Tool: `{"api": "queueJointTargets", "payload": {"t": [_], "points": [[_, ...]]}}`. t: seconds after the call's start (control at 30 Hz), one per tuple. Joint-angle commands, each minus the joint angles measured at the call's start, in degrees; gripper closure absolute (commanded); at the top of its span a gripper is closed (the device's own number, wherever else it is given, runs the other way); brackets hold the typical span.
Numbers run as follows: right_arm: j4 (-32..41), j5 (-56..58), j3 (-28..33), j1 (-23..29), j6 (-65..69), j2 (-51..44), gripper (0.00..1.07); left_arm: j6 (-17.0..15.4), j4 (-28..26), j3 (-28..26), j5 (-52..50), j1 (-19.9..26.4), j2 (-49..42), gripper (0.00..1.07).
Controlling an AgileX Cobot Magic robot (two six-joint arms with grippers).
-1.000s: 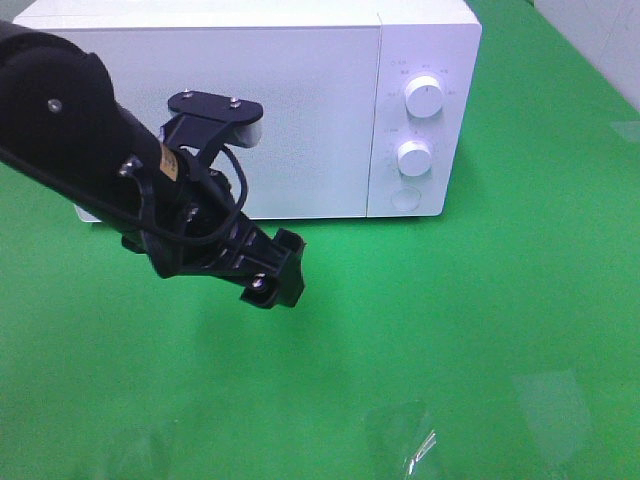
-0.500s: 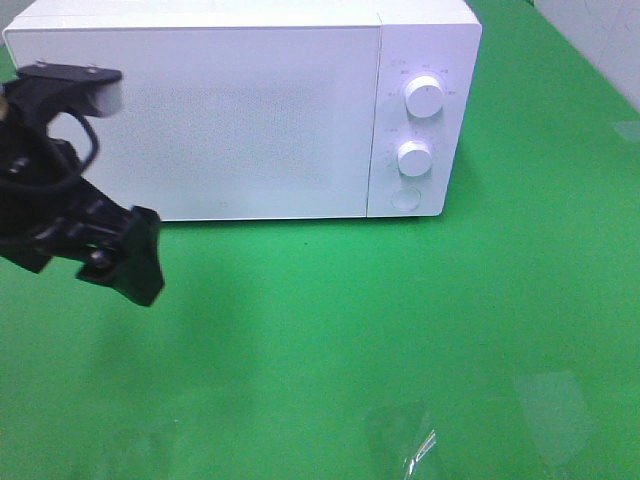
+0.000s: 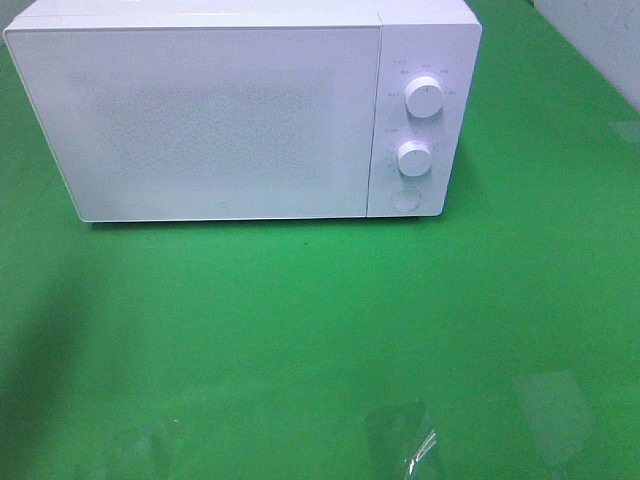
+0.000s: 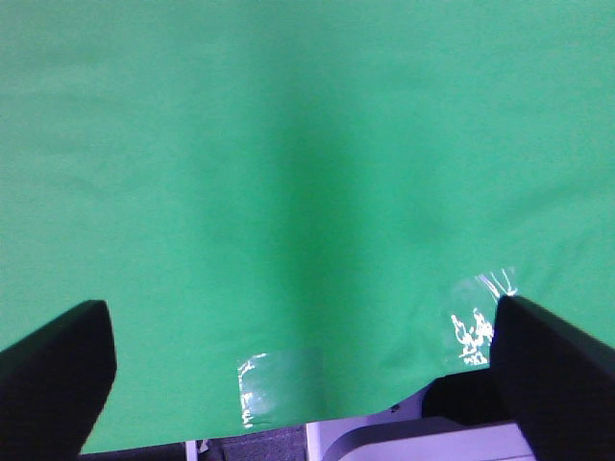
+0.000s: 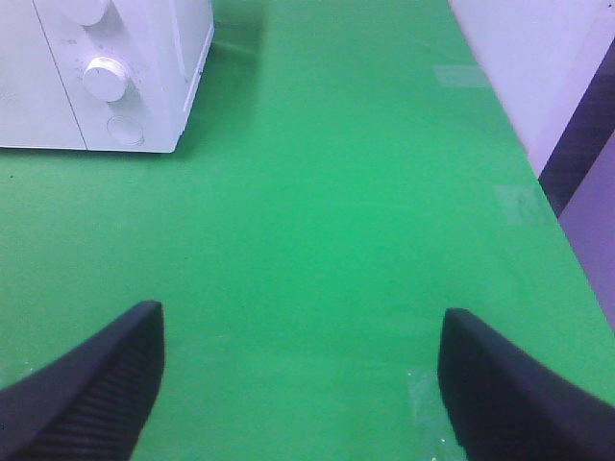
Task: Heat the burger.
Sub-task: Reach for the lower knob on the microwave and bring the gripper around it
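Note:
The burger shows in none of the views. A white microwave (image 3: 230,120) stands at the back of the green table with its door shut; its two knobs (image 3: 425,98) and round button sit on the right panel, and its corner appears in the right wrist view as the microwave (image 5: 106,77). Neither arm shows in the high view. My left gripper (image 4: 303,384) hangs open over bare green cloth near the table's edge, nothing between its fingers. My right gripper (image 5: 298,384) is open too, over bare cloth to the right of the microwave.
Clear tape patches (image 3: 405,440) hold the green cloth near the front edge. A white wall (image 5: 538,67) borders the table on the right. The table edge and a grey base (image 4: 413,444) show under the left gripper.
The left arm has swung leftward across the microwave's front and out of the high view. The microwave and its shut door have stayed put.

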Motion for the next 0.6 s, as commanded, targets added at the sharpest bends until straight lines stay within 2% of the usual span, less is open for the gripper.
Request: {"api": "queueJointTargets", "payload": {"t": [0.03,0.13,0.2,0.3,0.33,0.47,0.57,0.6], "points": [[0.11,-0.40,0.11,-0.29,0.46,-1.55,0.32,0.40,-2.86,2.58,0.57,3.95,-3.61,0.08],[0.11,-0.40,0.11,-0.29,0.46,-1.55,0.32,0.40,-3.04,4.64,0.46,5.44,-5.73,0.08],[0.11,-0.40,0.11,-0.29,0.46,-1.55,0.32,0.40,-2.69,9.51,0.52,5.61,-11.23,0.08],[0.11,-0.40,0.11,-0.29,0.46,-1.55,0.32,0.40,-2.46,11.80,0.52,5.61,-14.27,0.08],[0.11,-0.40,0.11,-0.29,0.46,-1.55,0.32,0.40,-2.06,14.32,0.52,5.61,-17.36,0.08],[0.11,-0.40,0.11,-0.29,0.46,-1.55,0.32,0.40,-1.72,18.51,0.46,5.61,-24.01,0.08],[0.11,-0.40,0.11,-0.29,0.46,-1.55,0.32,0.40,-1.60,19.48,0.46,5.61,-26.01,0.08],[0.11,-0.40,0.11,-0.29,0.46,-1.55,0.32,0.40,-1.15,21.60,0.46,5.61,-30.14,0.08]]}}
